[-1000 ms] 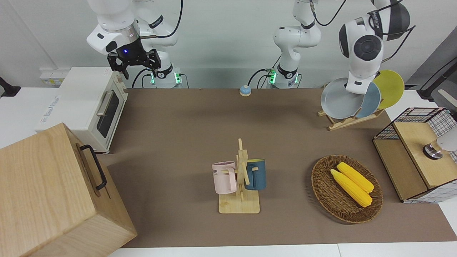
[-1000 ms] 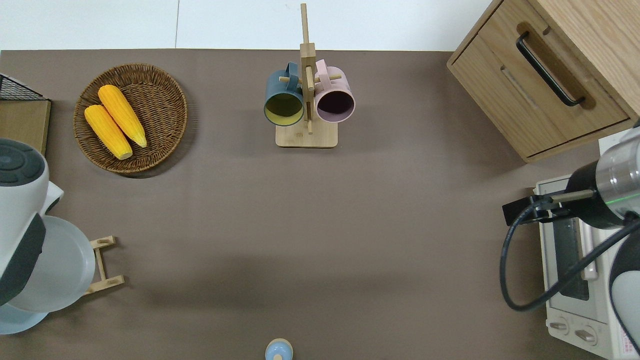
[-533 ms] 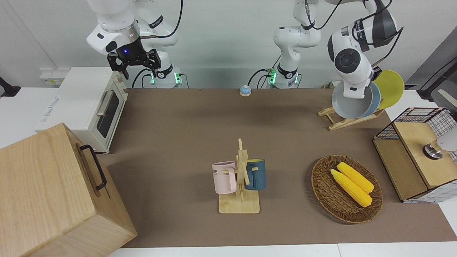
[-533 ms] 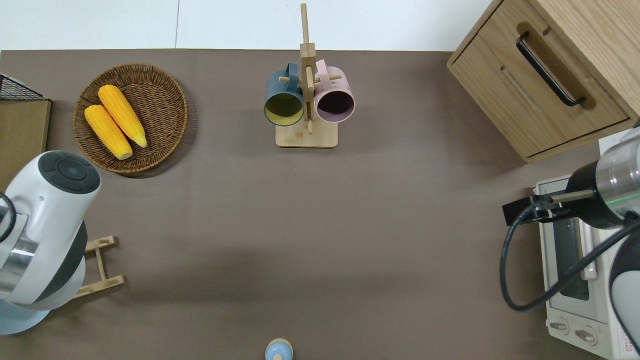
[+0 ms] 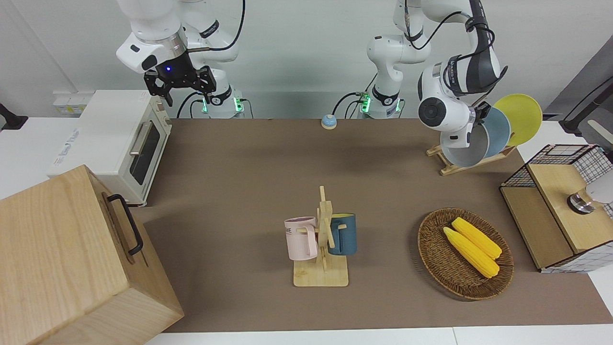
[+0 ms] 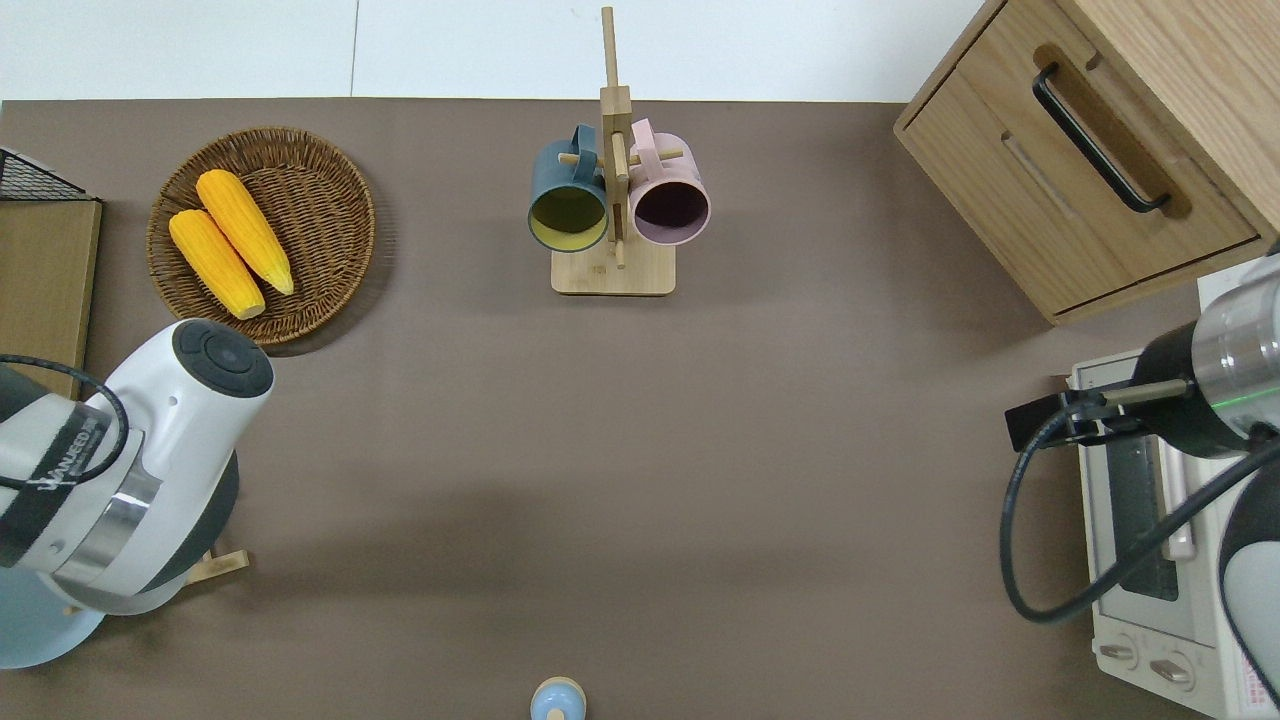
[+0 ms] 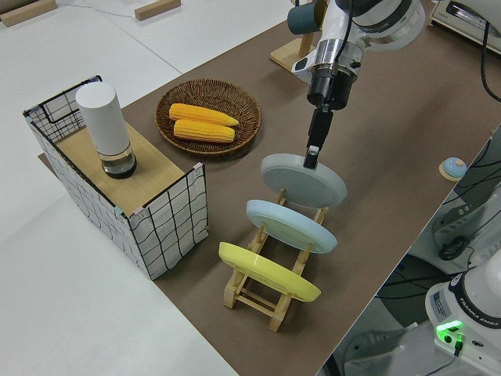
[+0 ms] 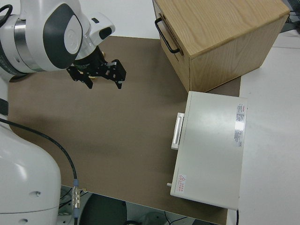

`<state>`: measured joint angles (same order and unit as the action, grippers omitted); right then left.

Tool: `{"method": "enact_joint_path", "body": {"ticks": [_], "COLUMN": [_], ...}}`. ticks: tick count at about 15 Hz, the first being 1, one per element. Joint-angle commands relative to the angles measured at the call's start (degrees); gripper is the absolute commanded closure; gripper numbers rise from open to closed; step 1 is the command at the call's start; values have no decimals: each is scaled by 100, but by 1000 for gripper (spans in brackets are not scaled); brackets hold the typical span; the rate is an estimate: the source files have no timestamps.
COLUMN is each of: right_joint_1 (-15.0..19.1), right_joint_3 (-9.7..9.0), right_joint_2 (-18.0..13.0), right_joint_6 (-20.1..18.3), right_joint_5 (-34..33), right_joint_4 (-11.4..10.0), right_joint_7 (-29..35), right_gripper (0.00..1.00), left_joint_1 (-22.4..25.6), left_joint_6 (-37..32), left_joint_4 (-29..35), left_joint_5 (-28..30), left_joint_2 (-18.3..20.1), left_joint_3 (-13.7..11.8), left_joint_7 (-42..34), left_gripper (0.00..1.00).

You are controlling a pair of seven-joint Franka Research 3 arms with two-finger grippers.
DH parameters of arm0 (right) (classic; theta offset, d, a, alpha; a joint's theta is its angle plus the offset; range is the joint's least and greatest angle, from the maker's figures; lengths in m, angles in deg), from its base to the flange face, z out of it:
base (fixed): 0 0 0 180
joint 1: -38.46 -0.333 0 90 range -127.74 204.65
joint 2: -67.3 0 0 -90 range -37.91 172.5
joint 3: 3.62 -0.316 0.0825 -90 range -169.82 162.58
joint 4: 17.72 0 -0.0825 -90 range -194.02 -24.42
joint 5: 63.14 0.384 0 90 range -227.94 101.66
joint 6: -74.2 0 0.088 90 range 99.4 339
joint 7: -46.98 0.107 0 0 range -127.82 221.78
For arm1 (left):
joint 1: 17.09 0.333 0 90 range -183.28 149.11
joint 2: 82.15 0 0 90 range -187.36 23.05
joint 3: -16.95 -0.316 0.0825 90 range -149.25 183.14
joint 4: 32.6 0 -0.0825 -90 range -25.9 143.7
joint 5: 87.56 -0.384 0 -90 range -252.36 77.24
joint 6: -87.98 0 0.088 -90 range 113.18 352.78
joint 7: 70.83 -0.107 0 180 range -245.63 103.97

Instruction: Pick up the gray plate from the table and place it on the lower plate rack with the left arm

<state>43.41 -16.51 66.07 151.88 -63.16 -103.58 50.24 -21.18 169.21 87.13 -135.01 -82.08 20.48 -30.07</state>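
The gray plate [image 5: 462, 155] leans tilted at the low end of the lower plate rack [image 5: 454, 168], in the slot beside the light blue plate [image 5: 499, 133]. In the left side view my left gripper [image 7: 311, 160] is shut on the upper rim of the gray plate [image 7: 301, 182], over the rack [image 7: 258, 295]. The yellow plate [image 7: 266, 272] sits in the rack's highest slot. In the overhead view the arm hides the gray plate and only the rack's tip [image 6: 226, 563] shows. My right gripper [image 5: 179, 88] is open and parked.
A wicker basket with two corn cobs [image 5: 464, 254] lies farther from the robots than the rack. A wire basket with a wooden lid [image 5: 560, 206] stands beside it. A mug stand [image 5: 323, 239], a toaster oven [image 5: 119, 143], a wooden cabinet [image 5: 62, 258] and a small bell [image 5: 328, 121] are also there.
My left arm has swung down and toward the table's middle. It has lowered the gray plate and tilted it into the rack's low end. The right arm has not moved.
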Motion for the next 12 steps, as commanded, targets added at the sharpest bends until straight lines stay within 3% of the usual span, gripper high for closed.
{"method": "enact_joint_path", "body": {"ticks": [1, 3, 5, 6, 7, 9, 10, 12], "right_joint_1": [85, 84, 85, 76, 84, 85, 85, 85], "right_joint_3": [-38, -38, -38, -38, -38, -38, -38, -38], "right_joint_2": [-27, -27, -27, -27, -27, -27, -27, -27], "right_joint_6": [-87, -87, -87, -87, -87, -87, -87, -87], "right_joint_5": [20, 20, 20, 20, 20, 20, 20, 12], "right_joint_4": [35, 35, 35, 35, 35, 35, 35, 35], "right_joint_7": [-19, -19, -19, -19, -19, -19, -19, -19], "right_gripper": [11, 13, 11, 11, 13, 11, 13, 13], "left_joint_1": [-30, -30, -21, -21, -21, -21, -21, -12], "left_joint_6": [-64, -64, -64, -64, -55, -37, -2, 51], "left_joint_4": [59, 59, 59, 59, 59, 33, -20, -230], "left_joint_5": [-89, -72, 77, 147, 200, 340, 454, 823], "left_joint_2": [-157, -201, -192, -183, -192, -175, -166, -105], "left_joint_3": [138, 199, 217, 217, 217, 217, 217, 217], "left_joint_7": [492, 555, 547, 555, 538, 433, 371, 196], "left_gripper": [1000, 963, 726, 412, 384, 79, 9, 7]}}
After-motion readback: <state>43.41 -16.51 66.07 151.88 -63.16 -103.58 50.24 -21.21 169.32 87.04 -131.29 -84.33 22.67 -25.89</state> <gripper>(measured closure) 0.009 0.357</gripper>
